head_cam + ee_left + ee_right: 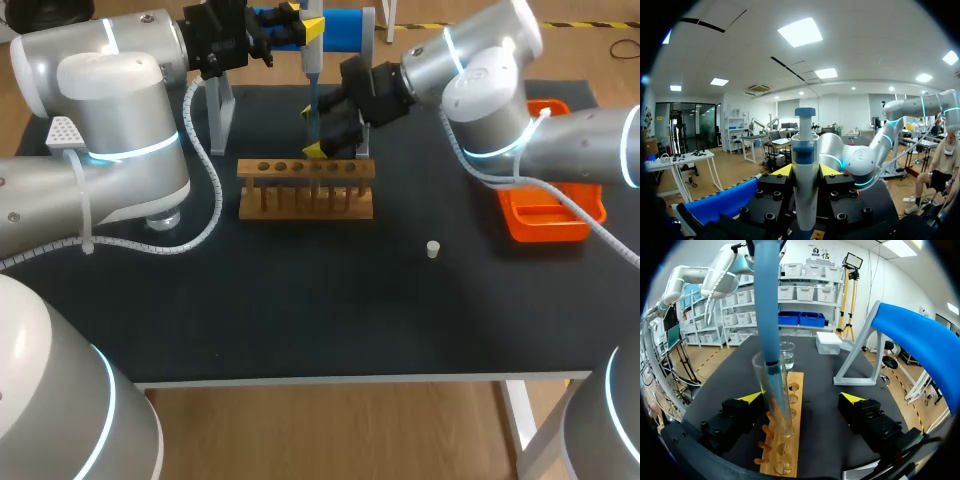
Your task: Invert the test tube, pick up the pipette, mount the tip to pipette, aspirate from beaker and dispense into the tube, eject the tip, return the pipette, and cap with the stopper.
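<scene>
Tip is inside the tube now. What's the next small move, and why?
Likely dispense in place, without shifting: the blue tip reaches down inside the test tube standing in the wooden rack, and the left gripper is shut on the pipette. Lifting comes after.

Rack (306, 187) sits mid-desk (300, 320), nearer the back edge, long side parallel to it. Pipette stand (340, 30) is at the back edge, behind the rack. Tray (548, 225) is at the right edge, partly under the right arm (560, 140). Stopper (433, 249) is on the desk between rack and tray, nearer the front than both. Beaker (786, 354) is on the desk past the rack's left end. Test tube (775, 395) is upright in a rack hole, between the right jaws, which stand wide apart. Pipette (312, 70) hangs above the rack, clamped in the left jaws, with its tip (771, 340) inside the tube.
</scene>
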`<state>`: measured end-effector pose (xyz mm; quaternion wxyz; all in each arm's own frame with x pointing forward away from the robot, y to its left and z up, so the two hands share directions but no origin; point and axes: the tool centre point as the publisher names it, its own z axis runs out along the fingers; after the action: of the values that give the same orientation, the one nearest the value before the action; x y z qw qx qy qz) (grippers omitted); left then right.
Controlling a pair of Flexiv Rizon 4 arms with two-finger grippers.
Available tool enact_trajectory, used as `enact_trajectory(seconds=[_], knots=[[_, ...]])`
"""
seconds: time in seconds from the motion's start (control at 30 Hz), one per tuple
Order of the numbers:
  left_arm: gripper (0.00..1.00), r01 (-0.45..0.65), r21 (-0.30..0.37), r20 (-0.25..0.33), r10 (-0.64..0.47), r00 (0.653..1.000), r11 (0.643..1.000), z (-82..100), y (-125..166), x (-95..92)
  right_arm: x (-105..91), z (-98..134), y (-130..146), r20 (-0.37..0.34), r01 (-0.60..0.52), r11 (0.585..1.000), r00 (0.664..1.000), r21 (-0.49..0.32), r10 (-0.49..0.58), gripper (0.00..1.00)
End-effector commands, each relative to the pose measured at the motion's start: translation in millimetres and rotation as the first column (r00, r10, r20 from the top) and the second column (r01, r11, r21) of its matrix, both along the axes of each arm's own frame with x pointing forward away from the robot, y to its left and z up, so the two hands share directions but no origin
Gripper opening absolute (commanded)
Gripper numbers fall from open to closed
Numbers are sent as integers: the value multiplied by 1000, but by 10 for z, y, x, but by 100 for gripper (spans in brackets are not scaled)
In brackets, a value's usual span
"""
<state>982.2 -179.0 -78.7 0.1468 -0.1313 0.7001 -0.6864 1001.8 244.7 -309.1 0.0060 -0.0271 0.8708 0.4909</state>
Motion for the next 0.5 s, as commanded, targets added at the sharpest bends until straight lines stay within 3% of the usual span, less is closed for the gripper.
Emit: enact_trajectory(seconds=[0.03, 0.5], knots=[[0, -4, -2, 0, 4, 1000, 1000, 1, -9, -5, -42, -14, 12, 11, 14, 1000, 1000, -9, -14, 100], [0, -4, -2, 0, 4, 1000, 1000, 1, -9, -5, -132, -76, 59, 19, 15, 999, 1000, -28, -15, 100]])
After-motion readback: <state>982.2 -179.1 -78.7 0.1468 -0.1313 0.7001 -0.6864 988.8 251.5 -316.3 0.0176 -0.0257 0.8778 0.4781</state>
